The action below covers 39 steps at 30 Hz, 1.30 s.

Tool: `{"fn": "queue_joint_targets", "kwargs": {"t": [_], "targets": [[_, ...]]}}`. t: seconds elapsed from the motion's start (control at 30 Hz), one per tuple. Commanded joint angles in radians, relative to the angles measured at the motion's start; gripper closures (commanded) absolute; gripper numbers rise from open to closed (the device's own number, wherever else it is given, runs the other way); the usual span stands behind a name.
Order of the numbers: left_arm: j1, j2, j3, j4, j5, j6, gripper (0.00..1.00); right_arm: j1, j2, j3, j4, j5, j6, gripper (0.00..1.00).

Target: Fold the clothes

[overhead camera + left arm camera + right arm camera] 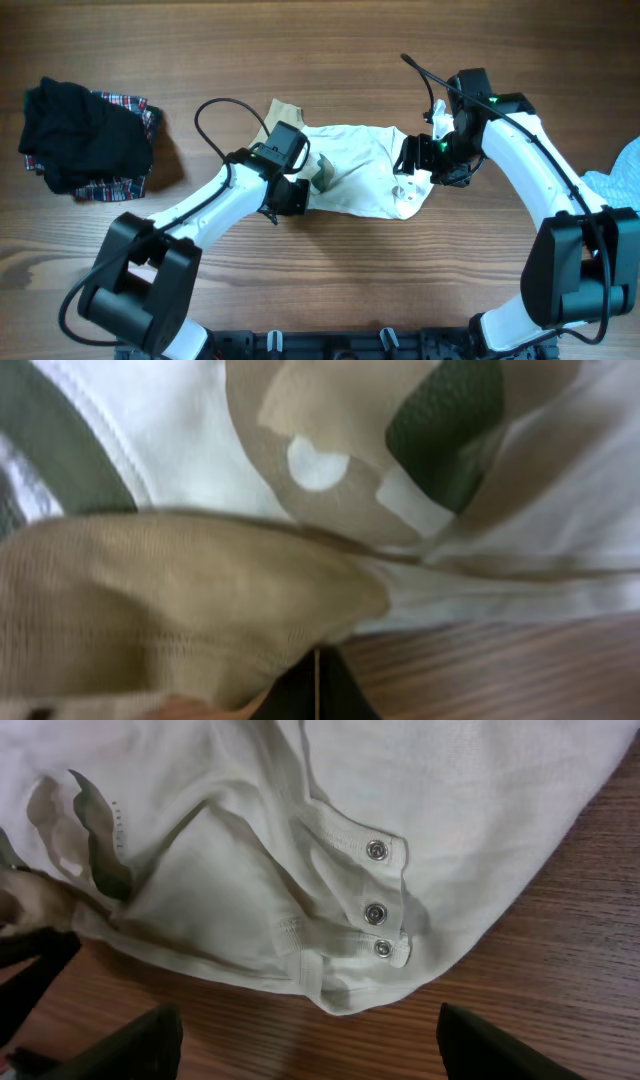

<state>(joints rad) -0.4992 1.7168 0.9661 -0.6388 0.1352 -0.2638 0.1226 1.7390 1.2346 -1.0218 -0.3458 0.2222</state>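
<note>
- Shirt [365, 170] is lying crumpled, unfolded; dark pile [85, 140] is waiting.
- Left claw [315, 698] is pinching its tan sleeve [170, 610]; right claw [320, 1045] is hovering wide.

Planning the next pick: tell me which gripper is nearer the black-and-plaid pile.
Left. Left gripper is at the shirt end toward the pile; right gripper at its far end.

White-shelled arms [205, 205], black joints, looping black cables [203, 120].
</note>
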Motion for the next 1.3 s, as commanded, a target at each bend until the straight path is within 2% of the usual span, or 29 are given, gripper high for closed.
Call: {"fn": "queue_joint_targets", "kwargs": {"t": [0.0, 0.1, 0.3, 0.37, 0.43, 0.5, 0.63, 0.73, 0.87, 0.97, 1.03, 1.1, 1.17, 1.2, 1.27], "targets": [[0.000, 0.024, 0.008, 0.055, -0.097, 0.056, 0.96, 0.001, -0.010, -0.003, 0.000, 0.016, -0.013, 0.18], [0.002, 0.030, 0.008, 0.143, -0.194, 0.085, 0.96, 0.001, -0.010, -0.003, 0.000, 0.016, -0.013, 0.18], [0.075, 0.030, 0.014, 0.264, -0.238, 0.084, 0.96, 0.001, -0.010, -0.003, 0.000, 0.017, -0.014, 0.18], [0.096, 0.023, 0.073, 0.169, -0.201, 0.069, 0.94, 0.001, -0.010, -0.003, -0.011, 0.018, -0.048, 0.18], [0.094, 0.003, 0.133, 0.061, -0.095, 0.070, 0.91, 0.001, -0.010, -0.003, -0.037, 0.017, -0.066, 0.19], [0.078, -0.004, 0.135, 0.027, -0.028, 0.070, 0.90, 0.001, -0.010, -0.003, -0.069, 0.017, -0.070, 0.19], [0.059, 0.037, 0.094, 0.021, -0.039, 0.077, 0.89, 0.002, -0.010, -0.042, -0.115, 0.016, -0.055, 0.25], [0.059, 0.080, 0.085, 0.032, -0.051, 0.077, 0.89, 0.003, -0.010, -0.161, -0.026, -0.028, -0.038, 0.29], [0.059, 0.130, 0.085, 0.043, -0.062, 0.077, 0.90, 0.046, -0.010, -0.311, 0.153, -0.109, -0.029, 0.29], [0.059, 0.133, 0.085, 0.051, -0.062, 0.077, 0.90, 0.074, -0.010, -0.345, 0.267, -0.134, 0.023, 0.30], [0.059, 0.133, 0.085, 0.050, -0.061, 0.077, 0.90, 0.075, -0.010, -0.345, 0.301, -0.118, 0.083, 0.40], [0.059, 0.133, 0.085, 0.050, -0.061, 0.077, 0.91, 0.075, -0.010, -0.345, 0.309, -0.114, 0.109, 0.54], [0.059, 0.133, 0.085, 0.051, -0.062, 0.077, 0.91, 0.075, -0.010, -0.345, 0.298, -0.104, 0.126, 0.86], [0.059, 0.133, 0.085, 0.051, -0.062, 0.077, 0.91, 0.075, -0.010, -0.345, 0.286, -0.104, 0.126, 0.94], [0.059, 0.133, 0.085, 0.051, -0.062, 0.077, 0.91, 0.074, -0.011, -0.344, 0.238, -0.104, 0.125, 0.96]]}}
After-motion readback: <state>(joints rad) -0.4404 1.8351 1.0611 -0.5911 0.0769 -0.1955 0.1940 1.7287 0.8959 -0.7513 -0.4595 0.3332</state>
